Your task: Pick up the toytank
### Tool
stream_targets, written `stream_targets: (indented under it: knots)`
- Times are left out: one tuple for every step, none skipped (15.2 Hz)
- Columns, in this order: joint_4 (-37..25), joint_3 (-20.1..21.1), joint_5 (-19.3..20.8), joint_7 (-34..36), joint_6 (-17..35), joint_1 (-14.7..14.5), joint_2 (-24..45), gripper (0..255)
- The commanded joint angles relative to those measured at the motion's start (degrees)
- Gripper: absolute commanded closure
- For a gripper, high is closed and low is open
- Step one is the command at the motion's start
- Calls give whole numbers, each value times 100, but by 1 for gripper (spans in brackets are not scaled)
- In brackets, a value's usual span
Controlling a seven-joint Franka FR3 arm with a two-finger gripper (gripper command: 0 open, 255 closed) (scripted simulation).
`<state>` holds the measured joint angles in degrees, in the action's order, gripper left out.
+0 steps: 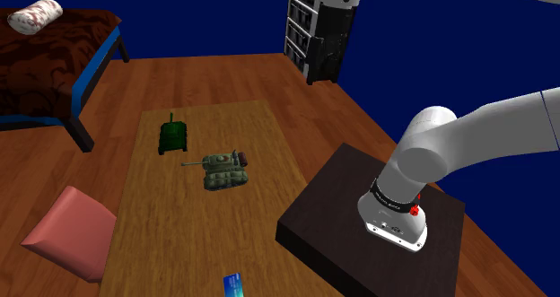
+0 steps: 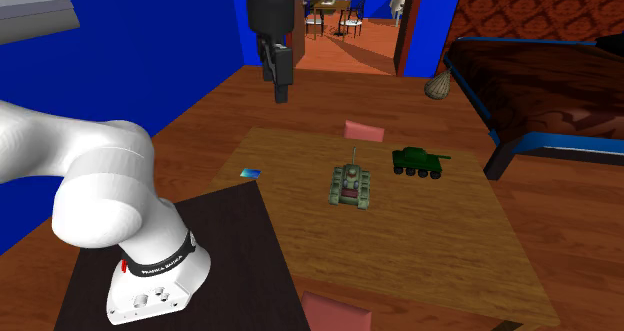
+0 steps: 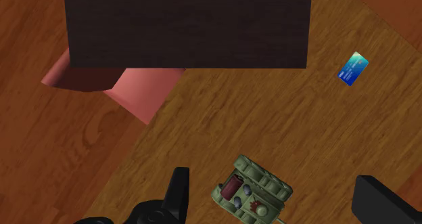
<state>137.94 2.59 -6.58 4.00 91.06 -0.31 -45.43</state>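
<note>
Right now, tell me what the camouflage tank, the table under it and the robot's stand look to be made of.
Camouflage tank: matte olive-and-tan paint with no shine; it could be plastic or painted metal, and the look doesn't settle which.
Table: wood, light brown with visible grain and a dull finish.
Stand: very dark brown with faint streaks like wood grain, probably stained wood or veneer.

The white robot arm with dark joints [image 1: 476, 138] goes up, bends and stays near its stand. Its all-black two-finger pincer [image 2: 279, 89] hangs high, pointing down, its fingers [image 3: 177, 192] wide apart.
</note>
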Motion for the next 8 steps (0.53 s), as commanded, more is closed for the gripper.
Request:
stream_targets:
  knots:
    - [0, 0, 0, 0, 0, 0, 0, 0]
    - [74, -10, 16, -124, 213, -32, 128, 0]
    - [139, -20, 31, -246, 426, -64, 264, 0]
    - [196, -28, 45, -367, 639, -97, 409, 0]
    - [244, -36, 57, -487, 852, -128, 562, 0]
    - [283, -42, 67, -607, 1063, -159, 722, 0]
    - [314, -50, 78, -723, 1274, -193, 890, 0]
    - [335, -55, 87, -840, 1482, -225, 1064, 0]
